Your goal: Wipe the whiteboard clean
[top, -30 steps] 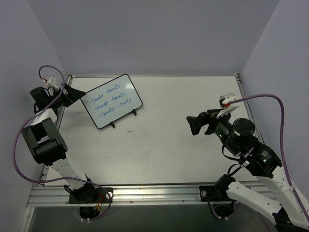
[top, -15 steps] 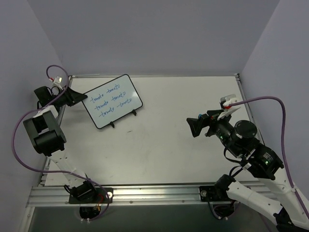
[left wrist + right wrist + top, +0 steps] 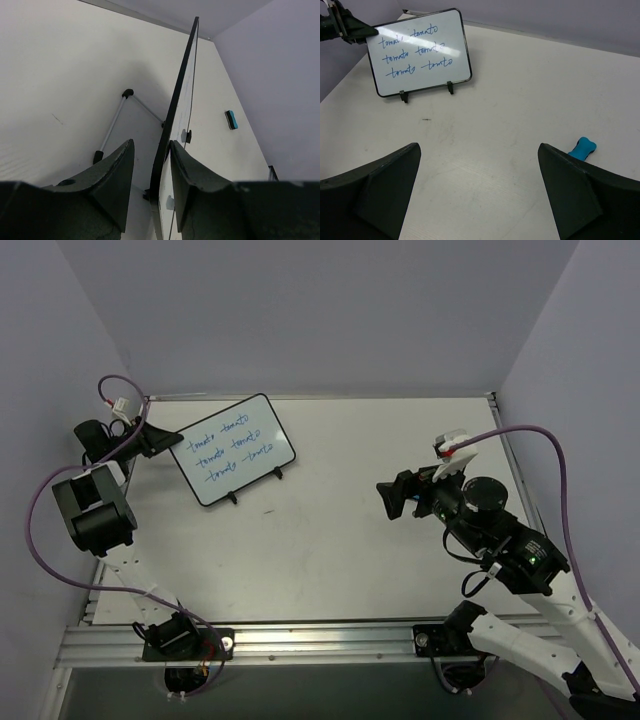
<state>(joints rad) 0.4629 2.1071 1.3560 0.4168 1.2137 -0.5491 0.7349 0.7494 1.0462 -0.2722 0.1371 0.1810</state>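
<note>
L gripper straddled the whiteboard at its frame, gap narrow, not clamped; board looked light, stiff, tippy, so frame seemed the best hold. R gripper gaped wide, empty.

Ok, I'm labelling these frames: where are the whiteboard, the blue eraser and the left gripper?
whiteboard (image 3: 419, 52): right wrist view, middle of its written face.
blue eraser (image 3: 582, 148): right wrist view, middle of its body.
left gripper (image 3: 151, 147): left wrist view, midway between its fingertips.
</note>
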